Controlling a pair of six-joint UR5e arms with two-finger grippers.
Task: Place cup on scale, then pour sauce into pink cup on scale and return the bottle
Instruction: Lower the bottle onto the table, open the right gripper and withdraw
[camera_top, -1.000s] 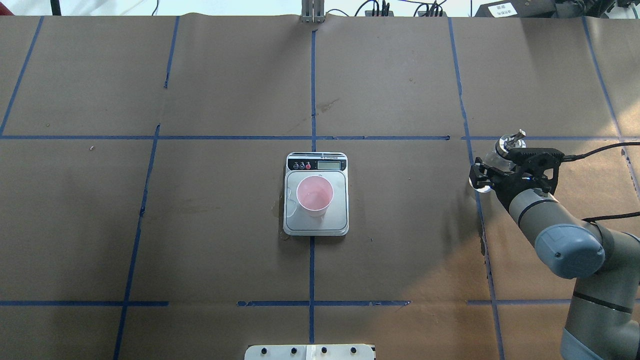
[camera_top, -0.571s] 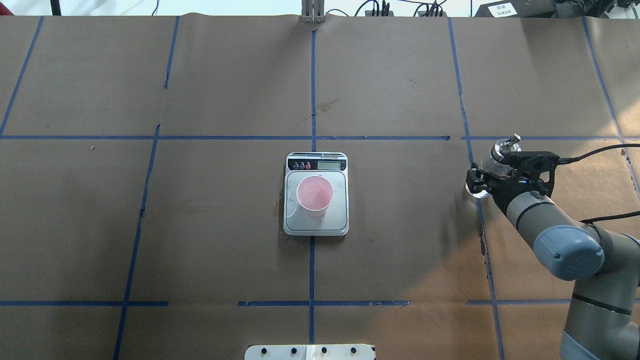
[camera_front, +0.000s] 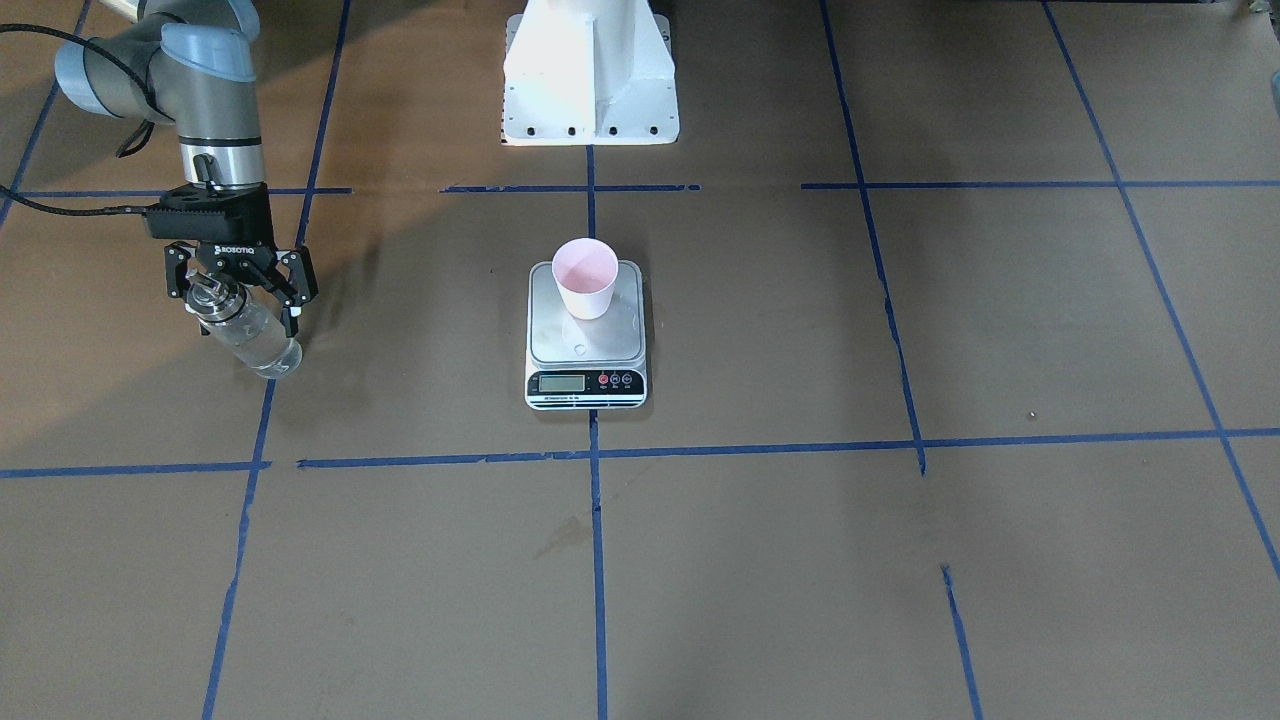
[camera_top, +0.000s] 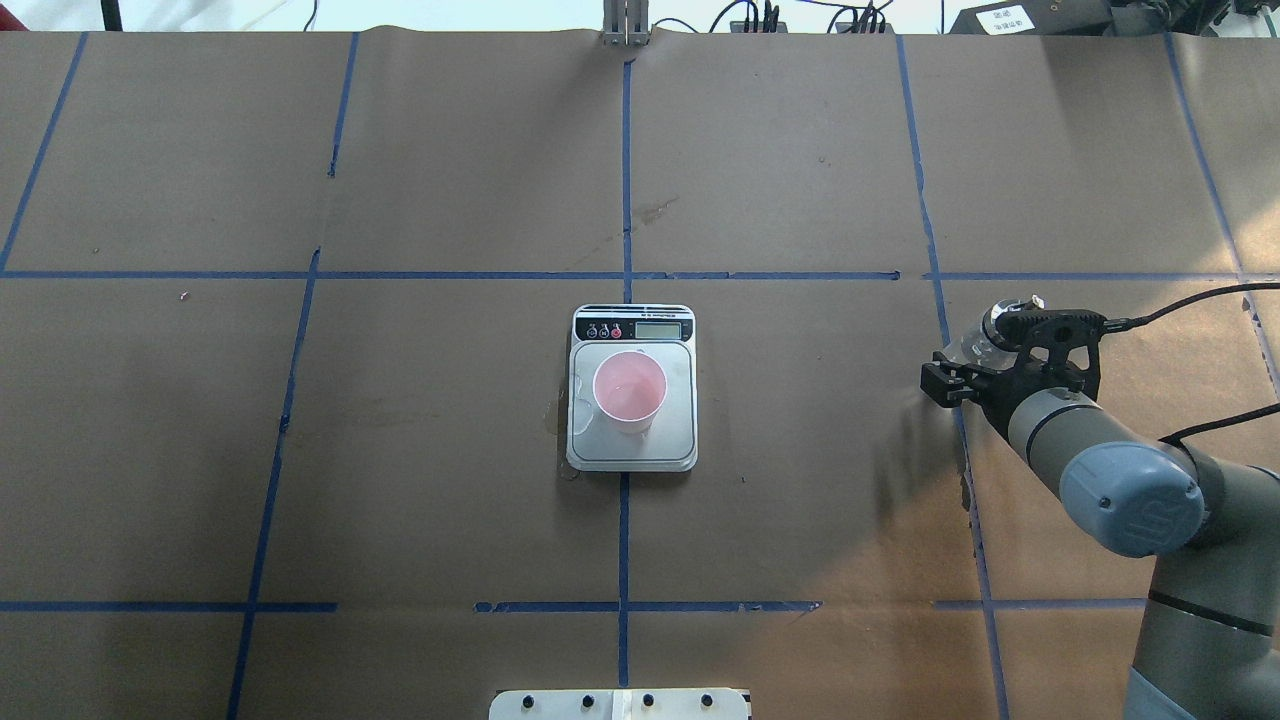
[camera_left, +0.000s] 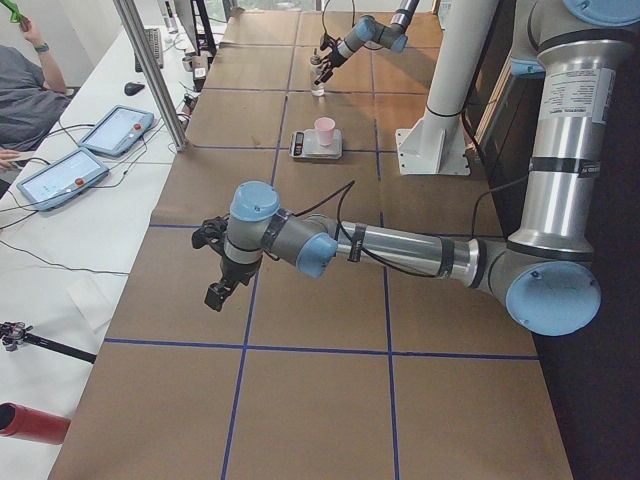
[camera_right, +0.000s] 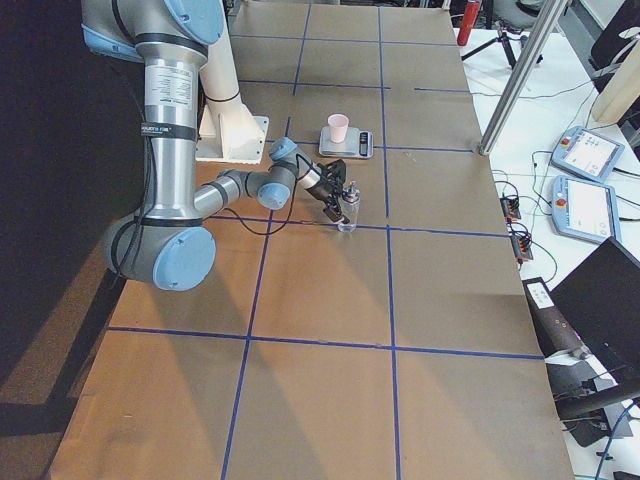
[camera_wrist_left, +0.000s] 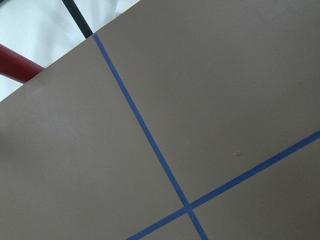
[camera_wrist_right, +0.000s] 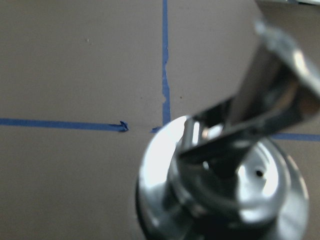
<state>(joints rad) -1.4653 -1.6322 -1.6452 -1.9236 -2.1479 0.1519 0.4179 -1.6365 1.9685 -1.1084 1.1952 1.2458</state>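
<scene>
The pale pink cup (camera_front: 585, 278) stands upright on the steel platform of the scale (camera_front: 622, 338) at the table's middle; it also shows in the overhead view (camera_top: 629, 390). My right gripper (camera_front: 245, 315) is wide open around the clear glass bottle (camera_front: 255, 340) near its silver collar, letting go of it slightly tilted, its base at the paper. Clear sauce shows through the glass. In the right wrist view the pourer top (camera_wrist_right: 225, 185) fills the frame. My left gripper (camera_left: 208, 265) hangs over the table's far left end; it is open.
Brown paper with blue tape lines (camera_top: 625, 180) covers the table. A wet mark (camera_top: 556, 415) lies beside the scale's left edge. The robot's white base (camera_front: 590, 70) stands behind the scale. Operators' tablets (camera_left: 80, 150) lie on a side table.
My right gripper has moved down and slightly toward the robot with the bottle, whose spout has come closer to upright. The cup and scale have not moved.
</scene>
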